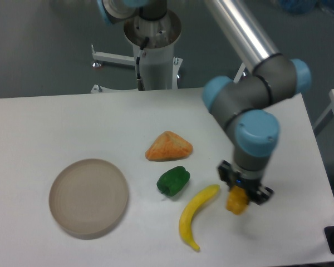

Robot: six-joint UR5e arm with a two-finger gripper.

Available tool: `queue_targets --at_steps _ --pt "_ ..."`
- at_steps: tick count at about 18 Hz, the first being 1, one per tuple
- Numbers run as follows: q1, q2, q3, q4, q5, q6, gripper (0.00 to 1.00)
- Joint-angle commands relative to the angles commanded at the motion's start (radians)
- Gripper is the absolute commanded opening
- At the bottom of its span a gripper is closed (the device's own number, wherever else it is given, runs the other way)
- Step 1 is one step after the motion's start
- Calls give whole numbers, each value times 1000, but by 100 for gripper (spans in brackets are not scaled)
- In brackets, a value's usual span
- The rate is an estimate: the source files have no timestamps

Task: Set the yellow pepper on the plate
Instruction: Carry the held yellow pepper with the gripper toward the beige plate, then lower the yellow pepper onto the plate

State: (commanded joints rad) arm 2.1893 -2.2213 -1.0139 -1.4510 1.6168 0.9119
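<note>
Where the grey-and-blue jointed arm bends down over the white flat table [39,125], its small black two-finger pincer [240,196] hangs well above the table, fingers closed on the small blocky yellow-orange toy pepper [236,201], which shows between and below them, just beside the far tip of the banana.

Items, largest first, placed relative to the pincer:

1. Round flat beige-tan plate [88,197] with a low rim: well apart to the pincer's left in the picture, at about the same depth on the table, nothing on it.
2. Long curved yellow toy banana [196,217]: just to the left of the pincer and slightly nearer the camera, its upper tip close to the held pepper.
3. Orange triangular lump [168,147]: left of the pincer and farther back.
4. Small green toy pepper [173,181]: left of the pincer, between the orange lump and the banana, near both.
</note>
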Motion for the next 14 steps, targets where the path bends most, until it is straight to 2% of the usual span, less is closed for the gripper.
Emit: queue_targets --at_steps 7,14 --pt "-183 19 -26 -20 -11 -304 37" --pt "-356 19 -84 -19 -8 -438 37"
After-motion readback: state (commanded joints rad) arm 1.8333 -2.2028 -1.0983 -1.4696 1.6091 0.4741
